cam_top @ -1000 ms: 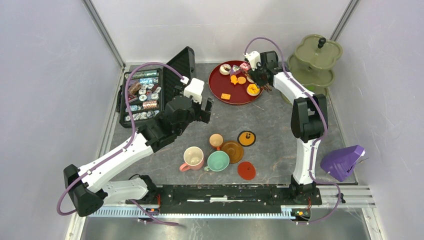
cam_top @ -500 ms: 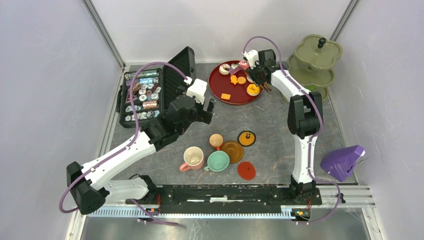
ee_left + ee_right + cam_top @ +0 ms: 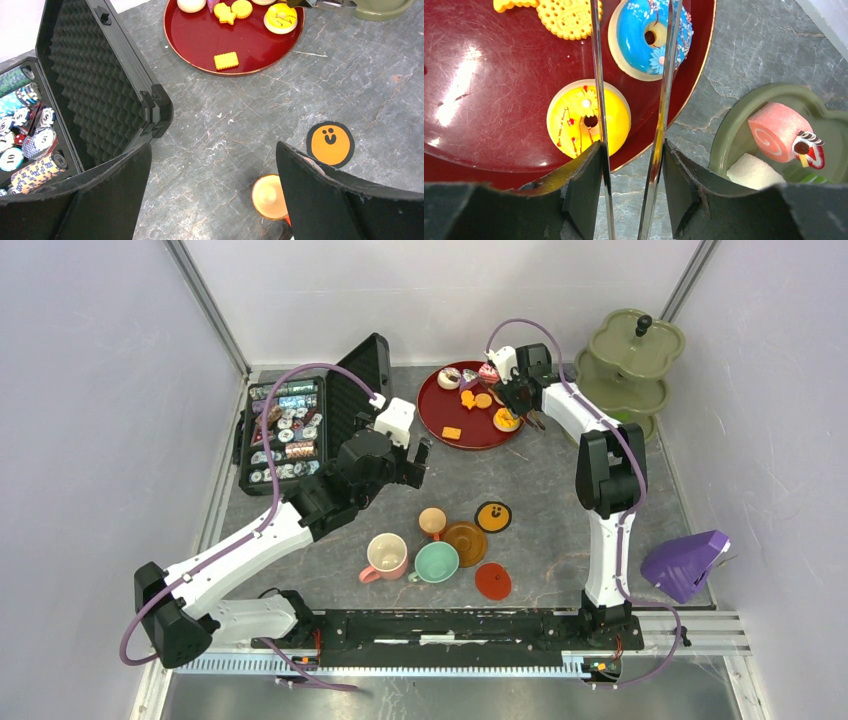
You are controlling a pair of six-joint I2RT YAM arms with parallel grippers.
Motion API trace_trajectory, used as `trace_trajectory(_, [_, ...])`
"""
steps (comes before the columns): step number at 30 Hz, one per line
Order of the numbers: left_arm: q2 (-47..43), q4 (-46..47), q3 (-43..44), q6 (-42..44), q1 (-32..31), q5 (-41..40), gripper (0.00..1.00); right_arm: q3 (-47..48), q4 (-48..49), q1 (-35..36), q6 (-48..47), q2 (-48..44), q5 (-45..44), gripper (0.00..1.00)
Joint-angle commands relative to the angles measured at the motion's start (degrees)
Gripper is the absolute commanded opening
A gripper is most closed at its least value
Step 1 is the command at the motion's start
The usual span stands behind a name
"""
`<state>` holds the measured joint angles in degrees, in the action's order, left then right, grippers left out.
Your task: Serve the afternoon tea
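Walls [image 3: 90, 440] of pale lilac enclose a grey veined table [image 3: 540, 490]; left fingers [image 3: 325, 200] apart, right fingers [image 3: 579, 195] clamped on tongs [image 3: 664, 100].

Right hand [image 3: 514, 404] over red tray [image 3: 436, 410]

The right wrist view crops the tongs' [image 3: 597, 75] tips — their blades hide strips of the blue donut [image 3: 634, 35].

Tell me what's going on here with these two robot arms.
The right gripper holds metal tongs over the red tray, blades above the blue donut and yellow donut. The left gripper hangs open over the table beside the chip case. A pink roll sits in the green stand.
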<state>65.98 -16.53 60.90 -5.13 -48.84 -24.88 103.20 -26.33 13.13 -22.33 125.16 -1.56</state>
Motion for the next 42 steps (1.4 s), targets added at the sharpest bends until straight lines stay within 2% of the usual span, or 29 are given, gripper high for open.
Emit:
trace_trajectory(1, [0.0, 0.9, 1.6, -1.5, 0.3, 0.8, 1.00, 0.7, -0.8, 0.2, 0.5, -4.4, -1.0, 0.52])
trace_trajectory(11, [-0.1, 0.8, 1.8, -1.8, 0.3, 1.3, 1.00, 2.6, -3.5, 0.3, 1.5, -4.1, -2.0, 0.54])
trace_trajectory(16, [-0.7, 0.7, 1.6, -1.3, 0.4, 0.2, 1.00, 6.8, -5.5, 0.5, 0.5, -1.2, -3.9, 0.54])
trace_trajectory(23, [-0.1, 0.6, 1.7, -1.6, 0.5, 0.7, 1.00, 7.8, -4.6, 0.5, -0.7, -0.2, -4.9, 0.56])
trace_trajectory(32, [-0.3, 0.6, 1.7, -1.5, 0.7, 0.5, 1.00, 7.8, -2.7, 0.5, -0.9, 1.7, -0.4, 0.55])
trace_trajectory(38, [-0.5, 0.6, 1.7, -1.2, 0.8, 0.0, 1.00, 11.3, -3.2, 1.0, -1.0, 3.6, 1.0, 0.55])
trace_trajectory(42, [-0.5, 0.6, 1.8, -1.5, 0.8, 0.8, 1.00, 9.3, -3.6, 2.4, -3.4, 2.1, 0.8, 0.51])
